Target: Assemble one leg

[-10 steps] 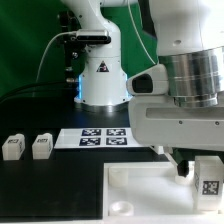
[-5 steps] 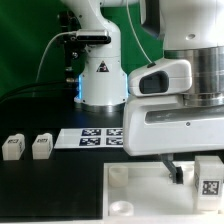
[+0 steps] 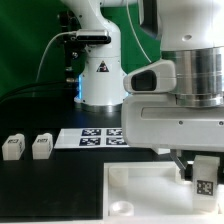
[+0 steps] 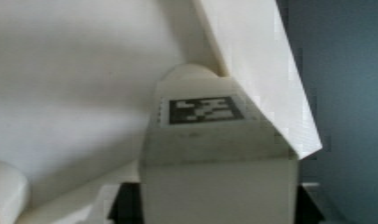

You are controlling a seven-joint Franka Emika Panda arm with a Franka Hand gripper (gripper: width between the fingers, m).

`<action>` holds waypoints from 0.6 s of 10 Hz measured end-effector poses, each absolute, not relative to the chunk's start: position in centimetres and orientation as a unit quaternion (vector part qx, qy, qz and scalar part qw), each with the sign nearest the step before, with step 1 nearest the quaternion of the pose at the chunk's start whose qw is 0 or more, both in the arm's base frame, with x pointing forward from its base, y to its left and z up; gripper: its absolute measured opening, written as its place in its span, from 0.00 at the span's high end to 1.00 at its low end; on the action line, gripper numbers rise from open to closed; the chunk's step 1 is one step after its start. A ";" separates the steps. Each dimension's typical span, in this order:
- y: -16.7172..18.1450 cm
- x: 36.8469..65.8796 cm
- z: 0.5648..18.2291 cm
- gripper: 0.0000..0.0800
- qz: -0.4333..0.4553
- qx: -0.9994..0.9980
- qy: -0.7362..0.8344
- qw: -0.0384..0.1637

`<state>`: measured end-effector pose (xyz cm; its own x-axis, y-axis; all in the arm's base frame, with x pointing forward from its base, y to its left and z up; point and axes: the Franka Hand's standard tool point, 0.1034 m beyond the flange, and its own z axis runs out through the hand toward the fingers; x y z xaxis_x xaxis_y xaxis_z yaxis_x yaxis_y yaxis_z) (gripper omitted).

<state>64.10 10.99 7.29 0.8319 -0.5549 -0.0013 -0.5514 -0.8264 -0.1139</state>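
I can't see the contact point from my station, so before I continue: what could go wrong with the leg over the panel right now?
1. The leg is clearly visible in the exterior view, but its alignment with any socket cannot be checked; it may miss.
2. The wrist view shows the leg against the white panel near an edge; pushing down there could jam it or shift the panel.
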 end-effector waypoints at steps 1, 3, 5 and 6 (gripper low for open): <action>10.7 64.0 7.2 0.63 -0.008 -0.923 0.379 0.059; 10.5 63.7 7.2 0.63 0.017 -0.829 0.556 0.065; 10.8 63.3 7.0 0.63 0.057 -0.696 0.711 0.081; 10.9 63.3 7.0 0.63 0.063 -0.659 0.745 0.079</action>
